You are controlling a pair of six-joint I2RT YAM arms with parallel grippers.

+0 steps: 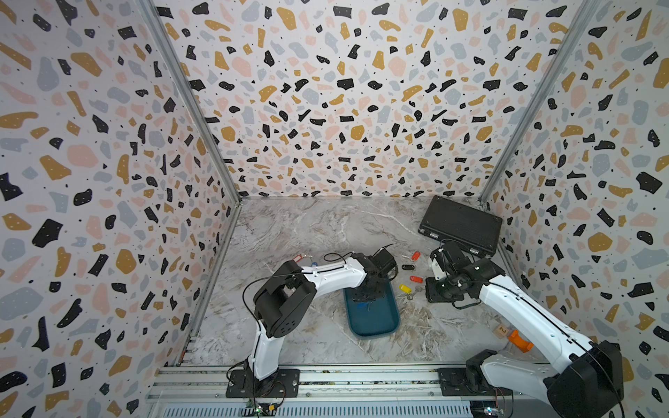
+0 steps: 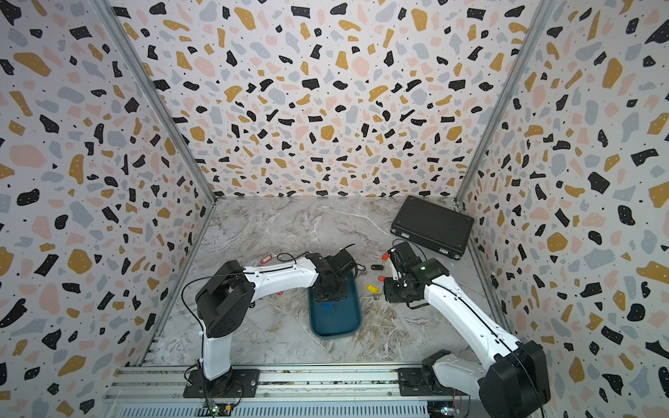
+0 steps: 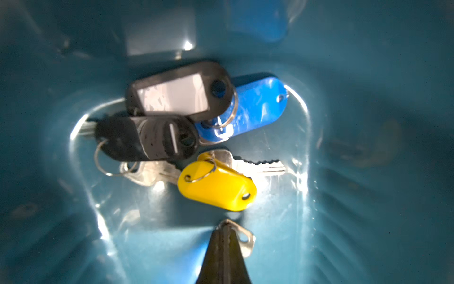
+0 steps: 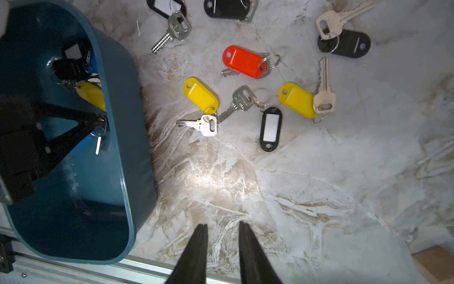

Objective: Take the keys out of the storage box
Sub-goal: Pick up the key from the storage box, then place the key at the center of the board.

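Plainly, the left gripper (image 3: 224, 228) had its jaws pressed together on a silver key (image 3: 247, 239), pinching it near the head. Its fingers covered most of that key in the left wrist view, and the right wrist view showed a ring and a blade just past the closed tips. The gripper was down inside the storage box (image 4: 137, 137), at its far end, beside a heap of keys (image 3: 177, 98) with two black tags, a blue one and a yellow one. In both top views the arm's wrist hid that heap almost wholly. The box wall cut off part of the yellow tag in the right wrist view.

The right gripper (image 4: 223, 225) hung over the marble table (image 4: 319, 184) just beside the box, jaws slightly spread with nothing between them. Loose keys (image 4: 244, 61) lay scattered on the table ahead of it, and the farthest black-tagged ones were cut off at the frame edge.
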